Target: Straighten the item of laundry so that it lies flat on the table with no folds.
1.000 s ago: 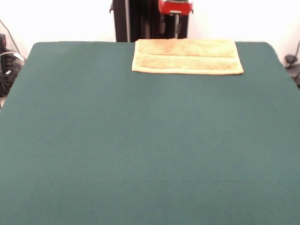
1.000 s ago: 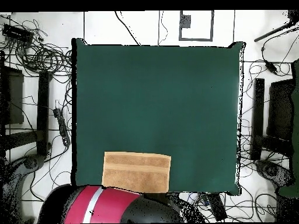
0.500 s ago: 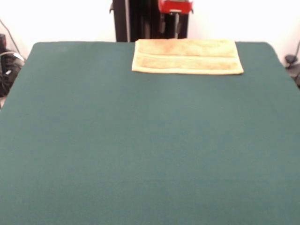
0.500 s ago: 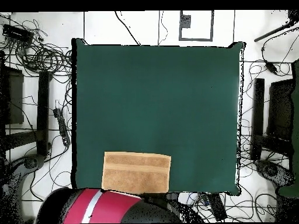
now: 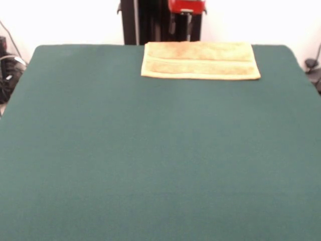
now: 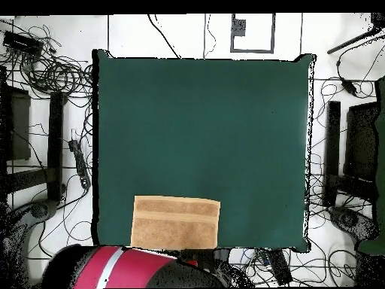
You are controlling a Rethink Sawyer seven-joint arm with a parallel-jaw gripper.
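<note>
The orange-tan towel [image 5: 200,61] [image 6: 175,222] lies folded on the green desk [image 5: 150,150] [image 6: 203,135], flush with the edge beside the robot's red and black arm [image 6: 124,269]. A woven band runs along its length. The claw itself is open and empty.

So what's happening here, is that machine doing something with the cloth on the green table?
Nothing is touching the towel at this moment. It lies at the edge of the green table nearest the robot, and it looks doubled over, a wide rectangle with a band running along it. The red and black arm is drawn back behind that edge, and its pincer is open and empty. So the towel does not look spread out yet.
</note>
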